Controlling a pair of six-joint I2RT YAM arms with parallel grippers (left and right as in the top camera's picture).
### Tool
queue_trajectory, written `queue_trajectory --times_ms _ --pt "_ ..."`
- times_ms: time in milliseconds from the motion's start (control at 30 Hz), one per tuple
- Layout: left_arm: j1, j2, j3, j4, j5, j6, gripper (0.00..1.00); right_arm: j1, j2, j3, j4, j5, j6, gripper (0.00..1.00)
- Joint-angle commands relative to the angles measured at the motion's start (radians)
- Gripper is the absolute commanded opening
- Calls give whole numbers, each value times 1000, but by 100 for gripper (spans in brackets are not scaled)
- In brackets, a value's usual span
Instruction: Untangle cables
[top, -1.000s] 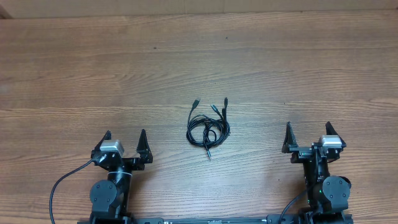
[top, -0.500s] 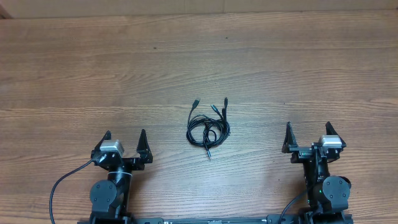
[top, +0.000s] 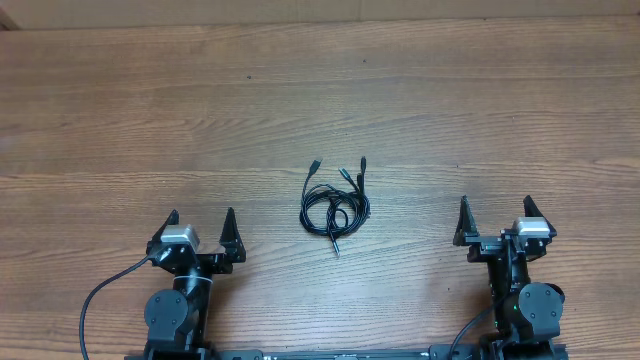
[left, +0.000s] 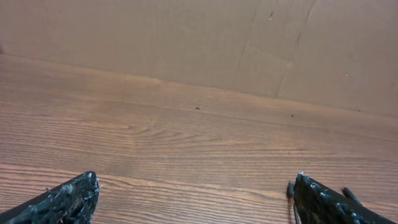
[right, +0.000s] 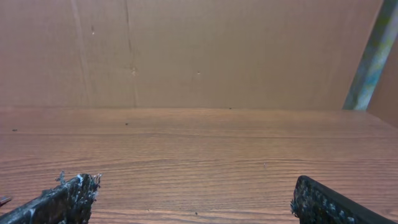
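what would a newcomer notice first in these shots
The small dark tangle of cables stands out first, lying near the middle of the wooden table, coiled with plug ends poking toward the far side. Next come the left tool and right tool, both open at the near edge, one on each side of the cables and touching nothing.

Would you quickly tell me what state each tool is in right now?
Left tool: open, holding nothing.
Right tool: open, holding nothing.
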Motion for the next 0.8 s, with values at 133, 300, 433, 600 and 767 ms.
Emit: queue_trajectory --times_ms 133,300,433,600,767 --pt "6 -11 19 -20 38 47 100 2 -9 -10 3 14 -5 100" --pt "6 -10 60 -91 37 66 100 2 -9 -10 3 14 -5 100" --pt "6 -10 90 -145 27 66 100 2 -9 -10 3 14 -5 100" --pt "6 5 129 -204 -14 66 100 2 -9 -10 3 14 -5 100" --pt "6 69 152 -204 -16 66 100 2 -9 -10 3 13 -5 100"
